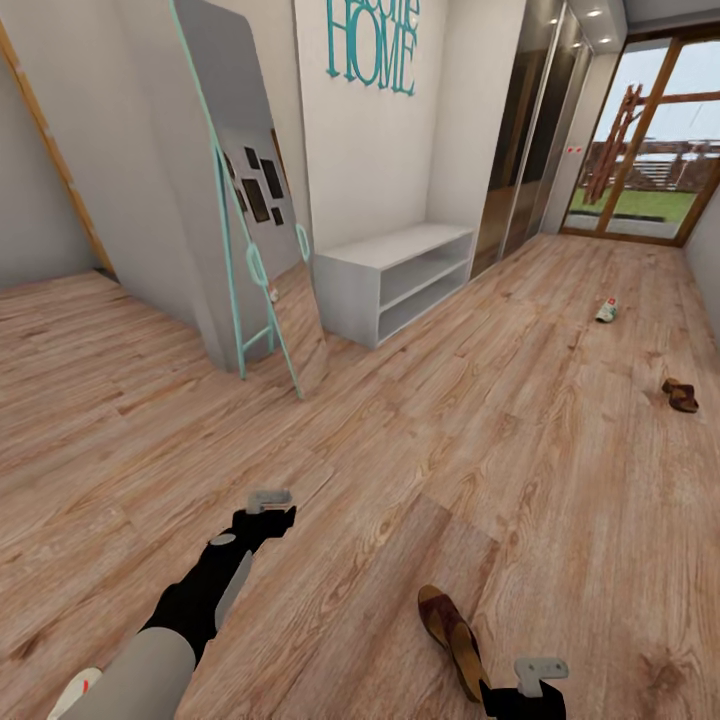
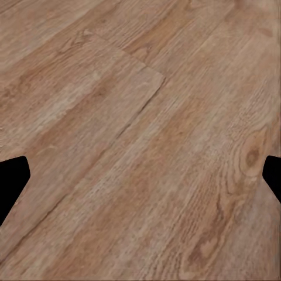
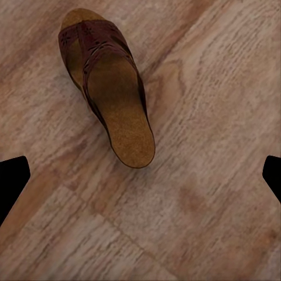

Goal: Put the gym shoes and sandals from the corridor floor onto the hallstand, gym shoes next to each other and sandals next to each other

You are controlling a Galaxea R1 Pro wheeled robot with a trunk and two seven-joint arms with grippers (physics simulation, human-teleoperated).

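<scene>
A dark brown sandal (image 1: 452, 630) with a tan sole lies flat on the corridor floor (image 1: 400, 460) near me, just left of my right gripper (image 1: 532, 686). In the right wrist view the same sandal (image 3: 111, 88) sits beyond the open right gripper (image 3: 140, 181), outside its fingers (image 3: 13, 178). The second sandal (image 1: 680, 395) lies far to the right. A cream gym shoe (image 1: 606, 310) with a red accent stands farther back. The pale hallstand (image 1: 390, 275) stands against the back wall, shelves bare. My left gripper (image 1: 270, 502) hangs open over bare planks (image 2: 140, 117), holding nothing.
A tall mirror with a teal frame (image 1: 250, 230) leans on the wall left of the hallstand. Mirrored wardrobe doors (image 1: 525, 130) run along the wall to the right of the hallstand. A glass door (image 1: 650, 140) closes the corridor's far end. Wide floor lies between me and the rack.
</scene>
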